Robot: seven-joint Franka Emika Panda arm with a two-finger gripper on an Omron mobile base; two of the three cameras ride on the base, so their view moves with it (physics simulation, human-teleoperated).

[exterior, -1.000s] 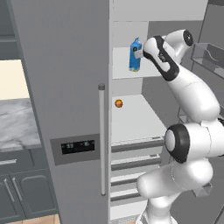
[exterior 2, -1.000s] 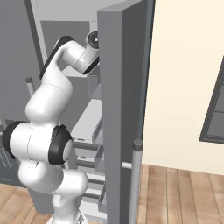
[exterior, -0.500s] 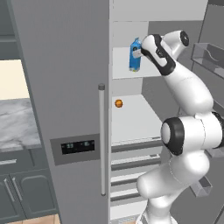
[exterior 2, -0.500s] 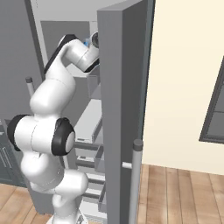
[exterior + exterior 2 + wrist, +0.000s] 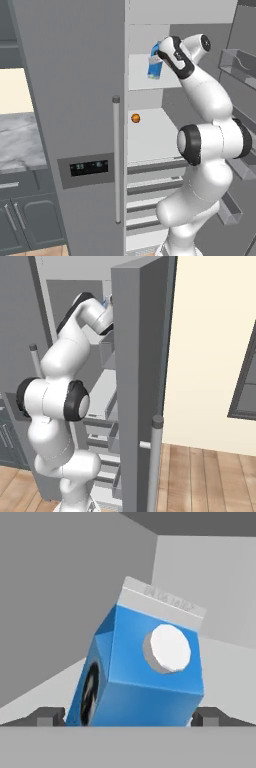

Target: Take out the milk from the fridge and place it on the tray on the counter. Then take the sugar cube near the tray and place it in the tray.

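So the two dark fingers (image 5: 50, 716) are pinching the small blue gable-top milk carton (image 5: 145, 672) from both sides, up at the top white shelf (image 5: 145, 82) of the tall grey double-door fridge (image 5: 75, 100). Carton's tilted, near the shelf's front edge. A small orange ball (image 5: 135, 118) sits on the shelf below, by its left edge.

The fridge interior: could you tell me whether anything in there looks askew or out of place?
The milk leans off upright above the upper shelf, clamped in the gripper, so that looks like handling, not a fault. A small orange ball sits loose on the shelf below.
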